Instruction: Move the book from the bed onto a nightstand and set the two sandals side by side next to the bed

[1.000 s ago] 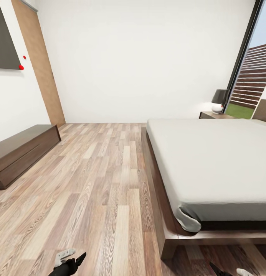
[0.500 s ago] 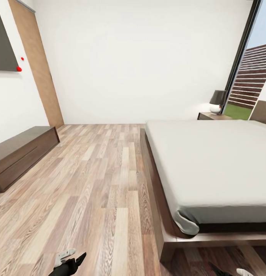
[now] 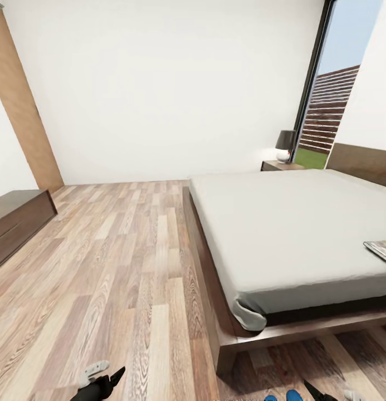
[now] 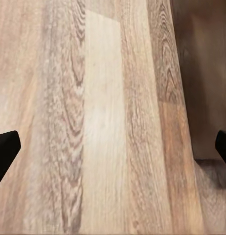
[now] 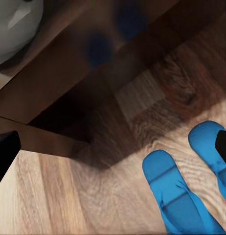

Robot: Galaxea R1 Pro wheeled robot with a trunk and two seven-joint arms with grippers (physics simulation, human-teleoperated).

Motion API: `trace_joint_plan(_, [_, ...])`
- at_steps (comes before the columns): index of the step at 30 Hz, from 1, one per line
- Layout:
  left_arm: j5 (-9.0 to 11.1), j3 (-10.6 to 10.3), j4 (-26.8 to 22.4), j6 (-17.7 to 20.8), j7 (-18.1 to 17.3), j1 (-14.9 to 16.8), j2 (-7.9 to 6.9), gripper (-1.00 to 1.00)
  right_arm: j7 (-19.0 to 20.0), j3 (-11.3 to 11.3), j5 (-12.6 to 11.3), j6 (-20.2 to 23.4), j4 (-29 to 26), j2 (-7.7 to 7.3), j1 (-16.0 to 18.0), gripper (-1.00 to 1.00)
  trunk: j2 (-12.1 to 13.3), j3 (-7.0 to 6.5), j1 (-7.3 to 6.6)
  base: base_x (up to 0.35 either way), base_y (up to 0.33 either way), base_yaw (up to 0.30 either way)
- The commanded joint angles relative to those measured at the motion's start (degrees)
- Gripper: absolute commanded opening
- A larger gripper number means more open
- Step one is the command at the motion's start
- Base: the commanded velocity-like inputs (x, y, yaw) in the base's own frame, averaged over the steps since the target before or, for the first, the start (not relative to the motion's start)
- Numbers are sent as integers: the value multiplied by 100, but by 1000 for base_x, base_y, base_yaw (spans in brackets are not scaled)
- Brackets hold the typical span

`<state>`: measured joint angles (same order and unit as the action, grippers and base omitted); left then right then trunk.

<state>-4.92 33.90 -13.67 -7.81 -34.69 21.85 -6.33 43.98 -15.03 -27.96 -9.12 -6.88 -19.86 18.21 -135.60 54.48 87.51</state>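
Book (image 3: 381, 249) lies on the bed (image 3: 287, 223) near its right edge, partly cut off in head view. Two blue sandals (image 5: 184, 186) sit side by side on the wood floor (image 3: 120, 267) just off the bed's foot corner. Nightstand (image 3: 282, 165) with lamp (image 3: 286, 145) stands beside the headboard. Left gripper (image 4: 113, 149) and right gripper (image 5: 113, 147) fingers both apart, holding nothing.

In the head view the left hand (image 3: 101, 380) is matte black, with slim tapered fingers and a small pale grey bracket with dark holes beside them. The right hand (image 3: 326, 392) has the same black tapered finger tip and a pale grey part next to it. Both wrist views show black, blunt fingertips (image 4: 5, 152) at the edges.
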Motion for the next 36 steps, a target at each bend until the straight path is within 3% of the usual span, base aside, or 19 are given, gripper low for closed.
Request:
trace_joint_plan(1, [-53, 38, 5, -36, -20, 3, 0, 100, 23, -18, 9, -19, 12, 0, 7, 100, -2, 5, -1, 0, 0, -299])
trace_joint_plan(12, [-53, 38, 5, -36, -20, 3, 0, 100, 28, -18, 5, -18, 13, 0, 7, 100, -2, 5, -1, 0, 0, -288])
trace_joint_plan(36, [-53, 38, 5, -34, -20, 3, 0, 100, 31, -18, 1, -19, 12, 0, 7, 100, 960, -426, -528, 0, 0, -17])
